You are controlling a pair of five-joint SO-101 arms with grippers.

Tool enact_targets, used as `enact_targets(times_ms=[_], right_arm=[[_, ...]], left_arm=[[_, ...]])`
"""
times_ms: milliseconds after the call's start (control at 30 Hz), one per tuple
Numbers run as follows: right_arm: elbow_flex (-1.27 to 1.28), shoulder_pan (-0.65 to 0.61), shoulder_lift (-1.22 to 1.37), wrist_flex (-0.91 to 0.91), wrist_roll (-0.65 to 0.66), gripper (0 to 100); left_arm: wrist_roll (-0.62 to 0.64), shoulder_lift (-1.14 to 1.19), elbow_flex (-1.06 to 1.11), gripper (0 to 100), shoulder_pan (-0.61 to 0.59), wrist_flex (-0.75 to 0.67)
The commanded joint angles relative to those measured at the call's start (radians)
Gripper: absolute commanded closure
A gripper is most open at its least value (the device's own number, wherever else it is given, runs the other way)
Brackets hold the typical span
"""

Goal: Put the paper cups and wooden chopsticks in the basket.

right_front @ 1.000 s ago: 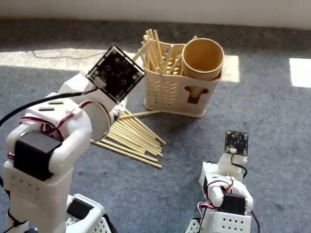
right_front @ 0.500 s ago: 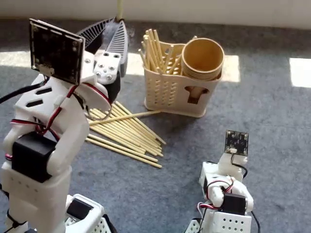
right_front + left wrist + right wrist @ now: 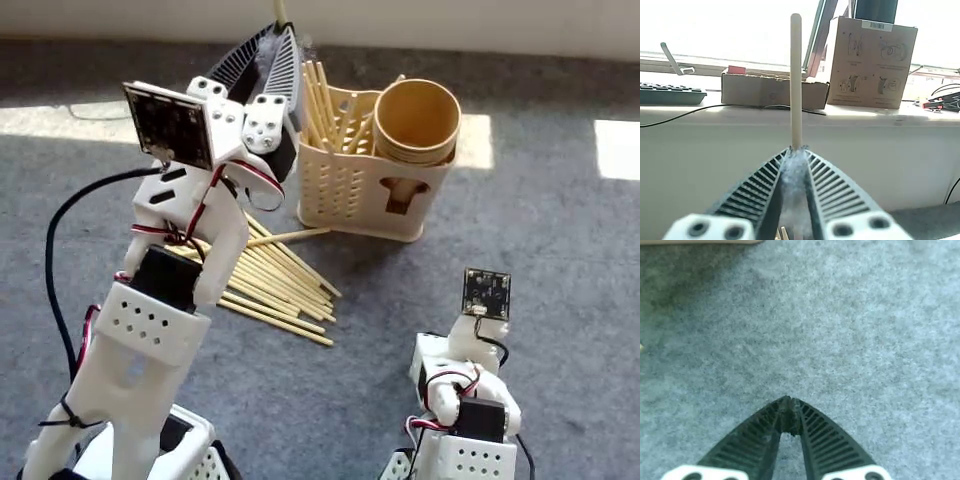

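Because the left pincer (image 3: 796, 148) clamps one chopstick (image 3: 796, 80) only by its lower end, upright just left of the basket (image 3: 360, 190), it may pivot, snag the sticks (image 3: 318, 100) already standing there, and drop onto the loose pile (image 3: 270, 285). Right pincer (image 3: 789, 412) sits clenched, empty.

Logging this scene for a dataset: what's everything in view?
basket: one, cream, on grey carpet.
paper cups: stacked, count unclear, tan, in the basket.
basket chopsticks: a bundle, pale wood, beside the cups.
loose chopsticks: a pile, pale wood, on carpet near the basket.
held chopstick: one, pale wood, in left gripper.
cardboard boxes: two, brown, on the sill.
keyboard: one, dark, on the sill.
left gripper: black, shut on held chopstick, high beside the basket.
right gripper: black, shut, over carpet.
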Motion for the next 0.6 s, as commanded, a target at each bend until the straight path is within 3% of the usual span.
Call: enact_targets(times_ms=[0,567], right_arm=[[0.104,-0.010,-0.012,0.007,0.009,99.3],[0.104,-0.010,-0.012,0.007,0.009,99.3]], left_arm=[[0.011,-0.015,0.031,99,-0.005,-0.071],[0.006,-0.013,0.137,99,0.018,-0.071]])
